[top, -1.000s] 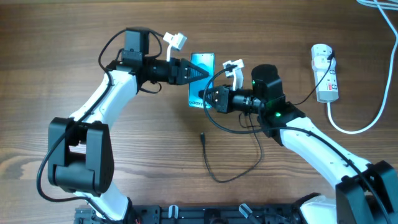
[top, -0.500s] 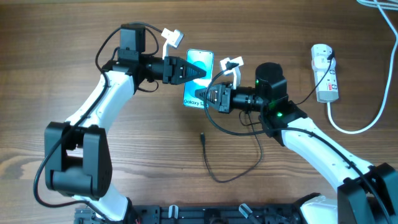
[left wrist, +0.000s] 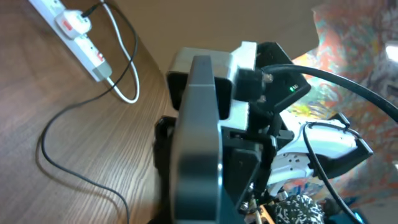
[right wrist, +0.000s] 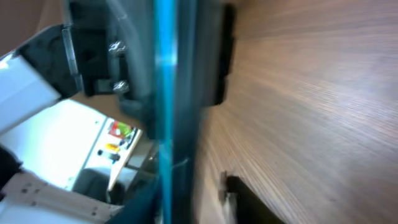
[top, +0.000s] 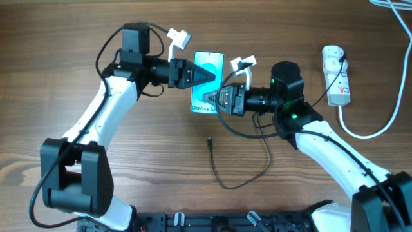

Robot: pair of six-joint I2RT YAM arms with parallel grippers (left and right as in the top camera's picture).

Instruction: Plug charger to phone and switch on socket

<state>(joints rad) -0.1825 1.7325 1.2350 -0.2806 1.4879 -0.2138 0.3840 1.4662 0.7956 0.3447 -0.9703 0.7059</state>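
Nearest the robot's base, the charger (top: pixel 211 144) lies loose on the table (top: pixel 161 171). Its plug end is free, clear of both claws and well apart from the phone. It has not shifted over the past second.

Beyond it, the right gripper (top: pixel 211 99) reaches in from the right and meets the near end of the phone (top: pixel 211 61), beside the line of dark text. Its wrist view is blurred: the phone shows only as a blue edge with a dark finger (right wrist: pixel 214 53) next to it. That claw is opening and does not clamp the phone. The right arm's wrist sits slightly further right and further back than a second ago.

The phone is between the two claws near the table's middle, screen up. Its near end has swung a little to the left since the earlier frame.

The left gripper (top: pixel 215 76) comes in from the left across the phone's middle. It has closed fully, and its wrist view shows the phone edge-on between its fingers.

Farthest off, at the right, the socket (top: pixel 337 80) lies unmoved.
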